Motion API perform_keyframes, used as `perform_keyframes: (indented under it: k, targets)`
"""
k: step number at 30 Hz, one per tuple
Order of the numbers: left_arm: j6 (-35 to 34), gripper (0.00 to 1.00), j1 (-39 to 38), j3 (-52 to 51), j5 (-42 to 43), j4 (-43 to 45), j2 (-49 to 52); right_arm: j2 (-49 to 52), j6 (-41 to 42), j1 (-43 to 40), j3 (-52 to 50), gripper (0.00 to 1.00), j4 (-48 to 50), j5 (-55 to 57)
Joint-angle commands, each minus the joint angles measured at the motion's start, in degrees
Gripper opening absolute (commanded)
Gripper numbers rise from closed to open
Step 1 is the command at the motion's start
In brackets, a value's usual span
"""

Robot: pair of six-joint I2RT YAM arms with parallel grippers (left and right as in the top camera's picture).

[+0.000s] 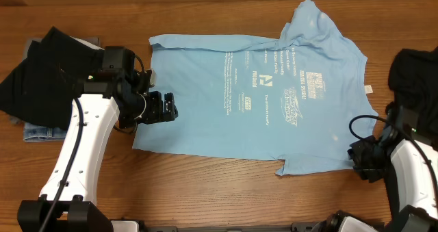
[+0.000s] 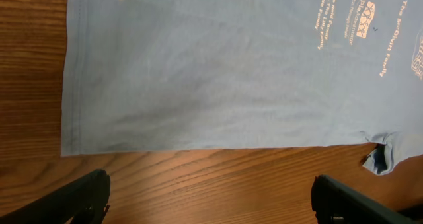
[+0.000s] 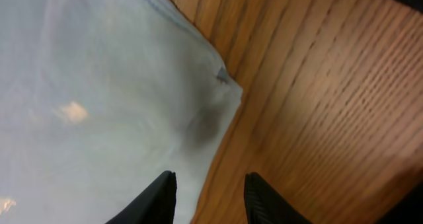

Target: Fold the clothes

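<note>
- Centrally on the wooden worktop the light blue T-shirt lies spread flat; its hem points left, its sleeves and neck right; pale printed lettering faces up in columns across the right half
- one sleeve reaches to the far right, the other lies at the near right corner; a small pale tag shows at the right edge
- the left jaws hang over the shirt's left hem, towards its near corner; in the left wrist view the two dark fingers stand wide apart over bare wood, just near of the cloth, with nothing between them
- the right jaws sit at the near right, beside the near sleeve; in the right wrist view the fingers stand a little apart, open, over the edge of the cloth; nothing is seen clamped
- the white left arm rises from the near left; the right arm from the near right
- at the far left a black garment lies over folded denim; another black garment lies at the far right
</note>
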Motion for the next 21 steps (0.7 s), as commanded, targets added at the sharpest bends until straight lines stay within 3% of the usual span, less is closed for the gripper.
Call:
perform_keyframes:
  k: [1, 3, 4, 13, 16, 21]
  targets:
    - [1.1, 1.00, 0.1, 0.1, -0.4, -0.2, -0.2, -0.1, 0.7, -0.2, -3.1, 0.42, 1.9, 1.9]
    - [1.1, 1.00, 0.1, 0.1, -0.4, -0.3, -0.2, -0.1, 0.7, -0.2, -4.8, 0.58, 3.5, 1.9]
    - [1.1, 1.00, 0.1, 0.1, -0.4, -0.3, -0.2, -0.1, 0.7, -0.2, -5.4, 0.60, 3.8, 1.9]
    - [1.1, 1.00, 0.1, 0.1, -0.4, -0.8, -0.2, -0.1, -2.8, -0.2, -7.2, 0.60, 4.7, 1.4]
    - [1.1, 1.00, 0.1, 0.1, -1.3, -0.8, -0.2, -0.1, -2.8, -0.2, -7.2, 0.66, 5.6, 1.4]
    - [0.6, 1.00, 0.1, 0.1, -3.4, -0.8, -0.2, -0.1, -2.8, -0.2, -7.3, 0.67, 7.4, 0.7]
